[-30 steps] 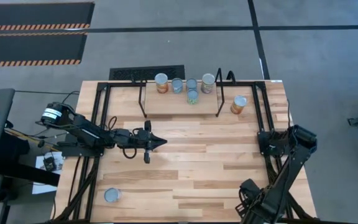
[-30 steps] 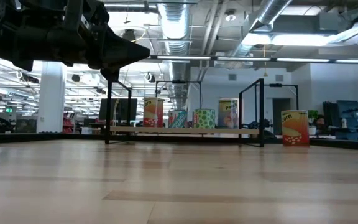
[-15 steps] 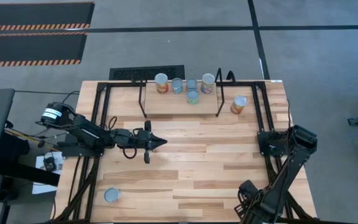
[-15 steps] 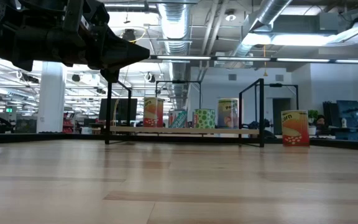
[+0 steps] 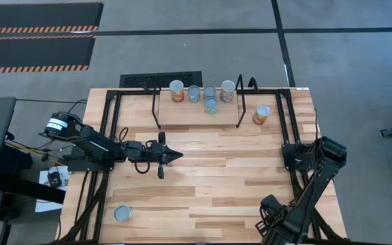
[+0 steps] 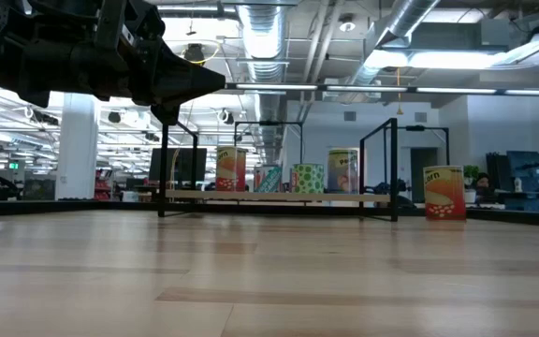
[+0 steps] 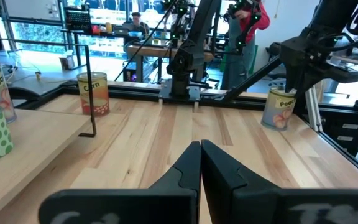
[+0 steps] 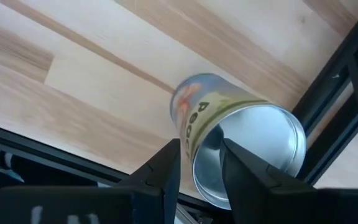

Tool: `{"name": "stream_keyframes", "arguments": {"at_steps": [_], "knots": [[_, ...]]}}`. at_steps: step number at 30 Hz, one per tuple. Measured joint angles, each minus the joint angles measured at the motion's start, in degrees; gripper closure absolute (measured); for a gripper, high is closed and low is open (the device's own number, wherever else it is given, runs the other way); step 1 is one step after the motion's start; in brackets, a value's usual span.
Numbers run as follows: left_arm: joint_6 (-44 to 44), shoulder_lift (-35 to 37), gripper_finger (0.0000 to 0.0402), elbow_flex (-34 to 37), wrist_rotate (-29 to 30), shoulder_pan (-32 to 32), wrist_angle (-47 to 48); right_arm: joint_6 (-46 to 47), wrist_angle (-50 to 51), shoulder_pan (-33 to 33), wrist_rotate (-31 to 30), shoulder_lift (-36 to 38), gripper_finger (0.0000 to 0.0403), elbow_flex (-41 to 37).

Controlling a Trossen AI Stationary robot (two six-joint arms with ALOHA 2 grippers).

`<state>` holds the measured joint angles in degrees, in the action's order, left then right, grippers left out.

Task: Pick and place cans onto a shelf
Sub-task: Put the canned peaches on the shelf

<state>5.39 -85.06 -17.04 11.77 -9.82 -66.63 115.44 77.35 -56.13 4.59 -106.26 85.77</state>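
On the shelf (image 5: 197, 112) at the counter's (image 5: 237, 184) far edge five cans (image 5: 211, 105) are seen, with an orange can (image 5: 261, 113) just beside its right loop and a grey can (image 5: 122, 214) at the near left corner. Over mid-counter the left claw (image 5: 175, 156) is held with fingers pressed together, empty. At the near right edge the right claw (image 8: 199, 163) is seen spread over a peach can (image 8: 235, 146), without pinching it.
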Motion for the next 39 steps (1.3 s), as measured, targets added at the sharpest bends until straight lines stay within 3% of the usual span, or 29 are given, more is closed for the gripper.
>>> {"name": "stream_keyframes", "arguments": {"at_steps": [12, 18, 23, 30, 39], "knots": [[0.00, 0.00, 0.0401, 0.00, 0.00, 0.00, 0.00, -4.21, -3.20, 2.37, 1.27, 0.42, 0.0297, -3.71], [-0.02, 0.00, 0.0401, -0.02, 0.02, 0.00, 0.00, -10.87, -3.05, 5.02, 1.80, 1.38, 0.0342, -3.88], [-0.06, 0.00, 0.0401, -0.02, 0.06, 0.30, 0.27, -18.88, -3.49, 7.66, 0.34, 3.84, 0.0394, -4.22], [0.96, -0.02, 0.0401, -0.02, 0.23, 1.54, 2.58, -30.30, -4.26, 13.03, -5.22, 9.86, 0.0386, -4.14], [1.36, -0.02, 0.0401, -0.02, 0.30, 2.17, 2.77, -51.23, -12.29, 26.06, -12.37, 14.11, 0.0393, -4.04]]}}
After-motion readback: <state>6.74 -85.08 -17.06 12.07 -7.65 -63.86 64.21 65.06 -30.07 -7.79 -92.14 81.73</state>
